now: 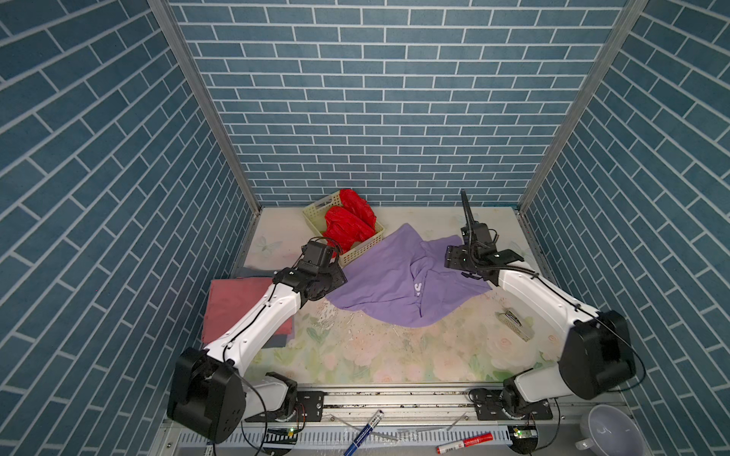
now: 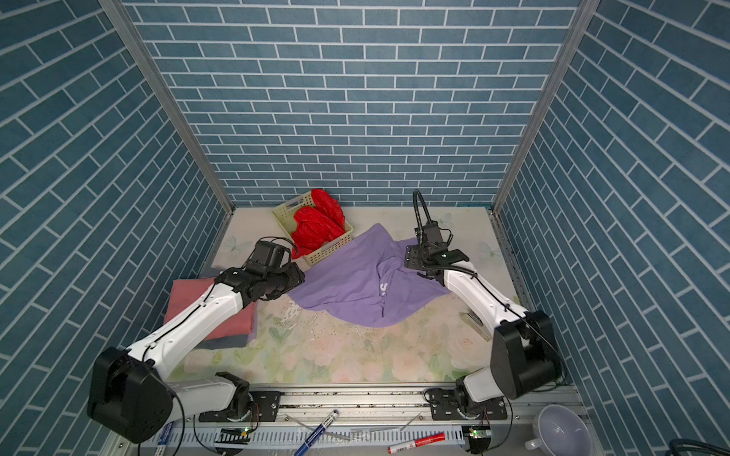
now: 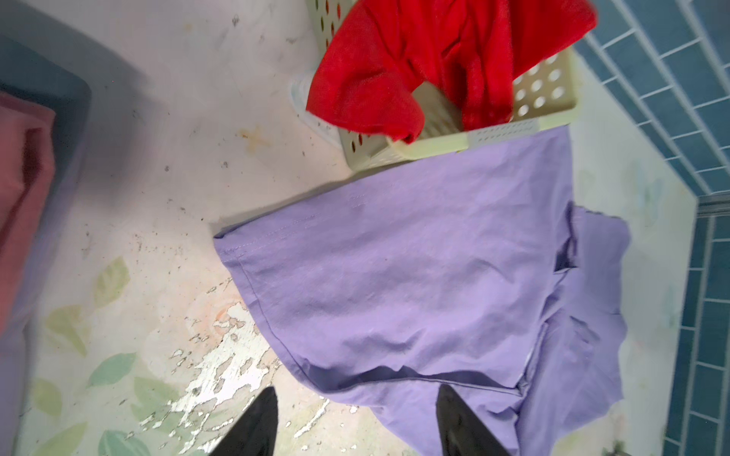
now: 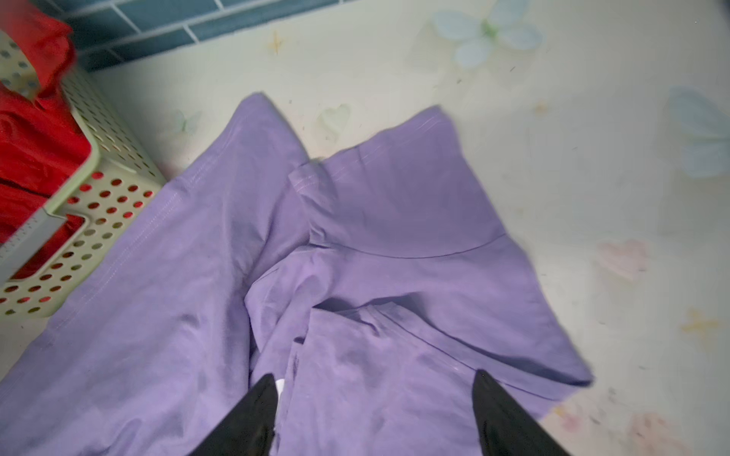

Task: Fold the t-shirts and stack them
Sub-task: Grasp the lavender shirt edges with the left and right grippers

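A lilac-purple t-shirt [image 1: 399, 280] [image 2: 355, 276] lies crumpled in the middle of the table, a bit of white print showing in a fold. My left gripper [image 3: 355, 389] hovers open over its near-left hem, one fingertip above the cloth [image 3: 414, 276] and one above bare table. Over the shirt's right side [image 4: 355, 256] my right gripper [image 4: 373, 373] is open and holds nothing. A bright red t-shirt [image 1: 347, 225] [image 3: 434, 59] is bunched in the basket. At the left, a salmon-pink t-shirt [image 1: 237, 304] lies folded on a grey one [image 2: 225, 341], partly under my left arm.
The pale yellow perforated basket [image 1: 357, 252] [image 4: 98, 189] stands at the back, touching the lilac shirt's far edge. A small metal object [image 1: 517, 323] lies on the table under my right arm. Three markers [image 1: 363, 430] [image 1: 466, 442] and a mug [image 1: 608, 430] sit beyond the front rail.
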Robot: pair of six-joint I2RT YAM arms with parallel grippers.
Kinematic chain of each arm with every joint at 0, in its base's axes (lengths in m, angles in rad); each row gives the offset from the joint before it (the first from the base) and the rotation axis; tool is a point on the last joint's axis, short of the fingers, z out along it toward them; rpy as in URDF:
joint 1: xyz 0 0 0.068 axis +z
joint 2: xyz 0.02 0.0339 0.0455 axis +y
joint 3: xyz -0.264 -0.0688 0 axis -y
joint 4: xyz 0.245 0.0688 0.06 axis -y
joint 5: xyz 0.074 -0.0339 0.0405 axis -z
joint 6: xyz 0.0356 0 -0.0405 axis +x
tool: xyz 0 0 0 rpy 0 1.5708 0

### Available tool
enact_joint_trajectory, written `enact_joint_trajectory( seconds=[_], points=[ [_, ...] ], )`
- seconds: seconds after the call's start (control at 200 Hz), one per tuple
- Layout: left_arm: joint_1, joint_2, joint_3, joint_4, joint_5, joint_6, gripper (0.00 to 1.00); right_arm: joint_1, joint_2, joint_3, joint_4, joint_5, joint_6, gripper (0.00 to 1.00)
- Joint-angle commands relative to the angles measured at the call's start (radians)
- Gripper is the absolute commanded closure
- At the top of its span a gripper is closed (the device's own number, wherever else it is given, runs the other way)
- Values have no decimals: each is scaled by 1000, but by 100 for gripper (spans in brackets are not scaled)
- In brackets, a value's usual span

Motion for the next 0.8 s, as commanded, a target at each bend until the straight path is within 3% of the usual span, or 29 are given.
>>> enact_joint_trajectory(
  seconds=[0.0,0.17,0.335,0.495,0.795],
  points=[
    [-5,53,39,-19,-49,50,34,-3,131,119,65,-105,-18,25],
    [-2,109,29,-42,-121,18,31,1,280,268,-151,-45,12,30],
    [41,158,-7,-36,-135,-28,31,2,263,154,-66,-114,41,29],
    [108,204,-29,13,-74,-32,31,42,284,120,16,-155,-4,30],
    [180,293,15,14,-29,26,32,57,358,136,39,-116,-74,45]
  ],
)
